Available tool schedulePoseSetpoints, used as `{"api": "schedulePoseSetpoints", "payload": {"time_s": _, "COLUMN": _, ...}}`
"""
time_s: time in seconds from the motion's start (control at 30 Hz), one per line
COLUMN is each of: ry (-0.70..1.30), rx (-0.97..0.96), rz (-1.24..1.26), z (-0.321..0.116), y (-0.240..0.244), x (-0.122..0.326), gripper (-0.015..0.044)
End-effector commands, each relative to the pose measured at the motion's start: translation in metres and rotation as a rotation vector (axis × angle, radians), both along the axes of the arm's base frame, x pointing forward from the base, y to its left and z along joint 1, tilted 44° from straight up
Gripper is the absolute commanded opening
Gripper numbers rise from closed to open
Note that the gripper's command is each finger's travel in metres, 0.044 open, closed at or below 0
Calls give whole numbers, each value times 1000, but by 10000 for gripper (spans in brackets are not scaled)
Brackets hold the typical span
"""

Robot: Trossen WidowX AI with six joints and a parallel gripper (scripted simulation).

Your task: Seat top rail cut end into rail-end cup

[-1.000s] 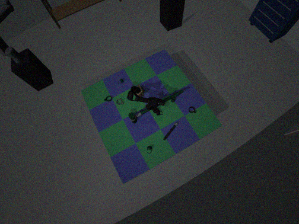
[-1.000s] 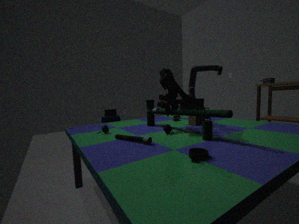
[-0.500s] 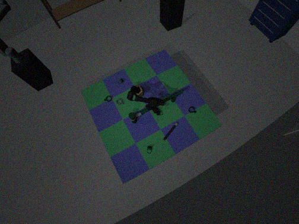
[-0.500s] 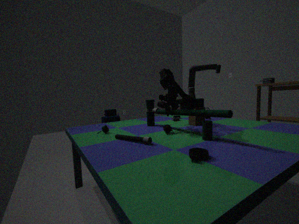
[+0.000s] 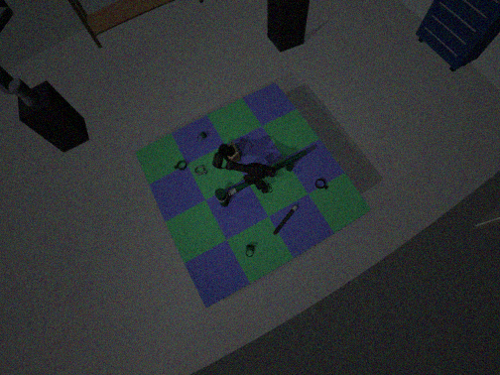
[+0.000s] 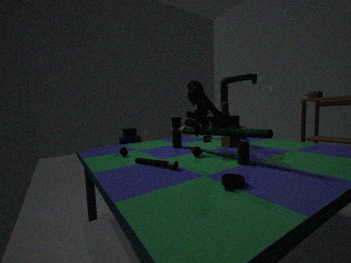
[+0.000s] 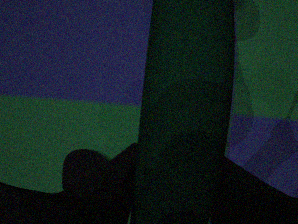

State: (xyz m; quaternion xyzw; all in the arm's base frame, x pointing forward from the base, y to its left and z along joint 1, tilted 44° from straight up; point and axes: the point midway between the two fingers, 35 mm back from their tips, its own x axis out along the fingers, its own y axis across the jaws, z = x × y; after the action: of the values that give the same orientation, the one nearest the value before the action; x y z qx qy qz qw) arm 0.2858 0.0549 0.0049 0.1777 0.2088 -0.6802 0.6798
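Note:
The dark green fence top rail (image 5: 304,154) (image 6: 252,133) (image 7: 187,60) runs level above the table. Its pale end section (image 5: 232,191) (image 6: 182,129) is close against the upper part of the big post (image 5: 222,197) (image 6: 177,139). The rail-end cup and brace band are too dark to make out, so how deep the end sits cannot be told. The rail's other part passes over the short post (image 5: 290,168) (image 6: 243,153); the loop cap is not clear. My gripper (image 5: 257,179) (image 6: 198,133) (image 7: 172,152) is shut on the rail, a finger on each side.
A loose dark rod (image 5: 285,221) (image 6: 153,163) with a pale end lies on the checkered table. A ring fitting (image 5: 321,184) (image 6: 233,181), a small cup-like part (image 5: 250,249) (image 6: 123,152) and another ring (image 5: 182,165) lie around the posts.

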Motion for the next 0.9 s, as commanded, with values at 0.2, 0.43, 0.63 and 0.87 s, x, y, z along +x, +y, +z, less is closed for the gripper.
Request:
{"api": "schedulePoseSetpoints", "payload": {"time_s": 0.2, "ry": -2, "rx": -9, "rz": 7, "z": 4, "y": 1, "x": 2, "gripper": 0}}
{"api": "schedulePoseSetpoints", "payload": {"time_s": 0.43, "ry": -1, "rx": -10, "rz": 7, "z": 5, "y": 1, "x": 2, "gripper": 0}}
{"api": "schedulePoseSetpoints", "payload": {"time_s": 0.63, "ry": -1, "rx": -11, "rz": 8, "z": 6, "y": 1, "x": 3, "gripper": 0}}
{"api": "schedulePoseSetpoints", "payload": {"time_s": 0.87, "ry": 0, "rx": -14, "rz": 9, "z": 7, "y": 2, "x": 3, "gripper": 0}}
